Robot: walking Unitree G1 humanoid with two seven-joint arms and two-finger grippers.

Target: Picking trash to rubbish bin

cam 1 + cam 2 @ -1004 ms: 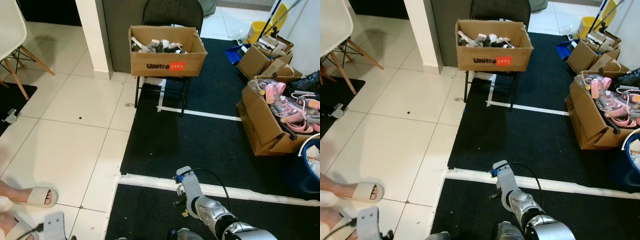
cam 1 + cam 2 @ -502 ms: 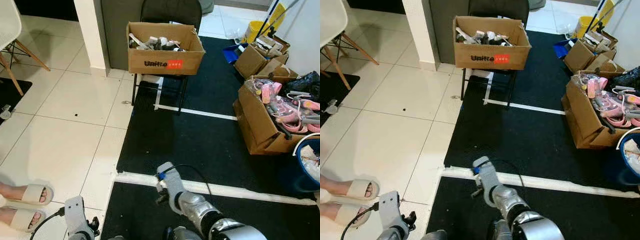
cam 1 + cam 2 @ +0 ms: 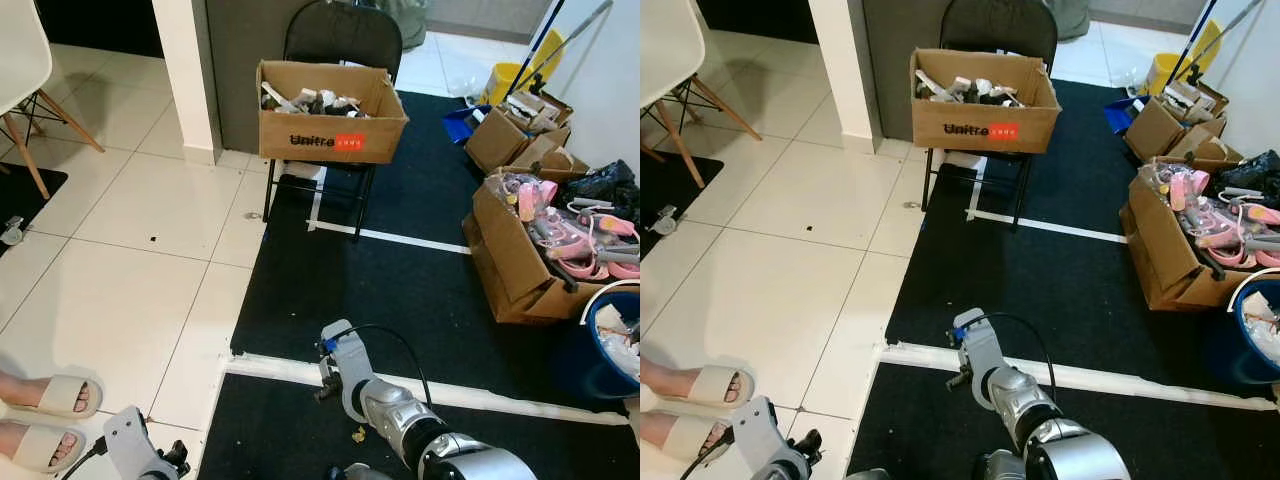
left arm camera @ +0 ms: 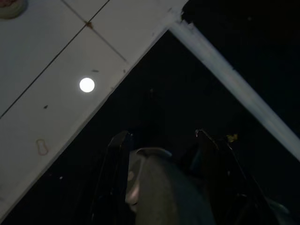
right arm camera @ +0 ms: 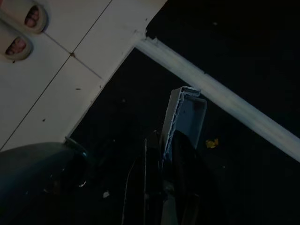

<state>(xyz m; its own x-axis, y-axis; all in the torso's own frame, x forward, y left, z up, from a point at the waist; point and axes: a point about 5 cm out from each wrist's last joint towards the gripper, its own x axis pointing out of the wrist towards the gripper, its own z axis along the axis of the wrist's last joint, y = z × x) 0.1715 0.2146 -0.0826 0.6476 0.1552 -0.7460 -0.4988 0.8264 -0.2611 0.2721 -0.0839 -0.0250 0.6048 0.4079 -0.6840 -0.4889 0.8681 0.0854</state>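
Note:
My right gripper [image 5: 165, 143] is shut on a flat white plastic piece [image 5: 186, 112] that sticks out past its fingers, low over the black mat [image 3: 400, 270]. The right arm [image 3: 395, 420] reaches forward over the white tape line [image 3: 520, 403]. A small yellow scrap [image 3: 358, 434] lies on the mat beside that arm. The blue rubbish bin [image 3: 612, 350], with trash inside, stands at the far right edge. My left gripper [image 4: 161, 140] hangs low at the left with its fingers apart; a dim grey rounded shape shows between them.
A cardboard box of items [image 3: 330, 105] sits on a black folding chair straight ahead. Open boxes with pink things [image 3: 535, 245] line the right side. A person's sandalled feet [image 3: 45, 415] stand at the lower left on white tiles. A white chair [image 3: 20, 70] is far left.
The camera has barely shifted. My right arm swung slightly left; the left arm dropped lower in the corner. The white piece stays held.

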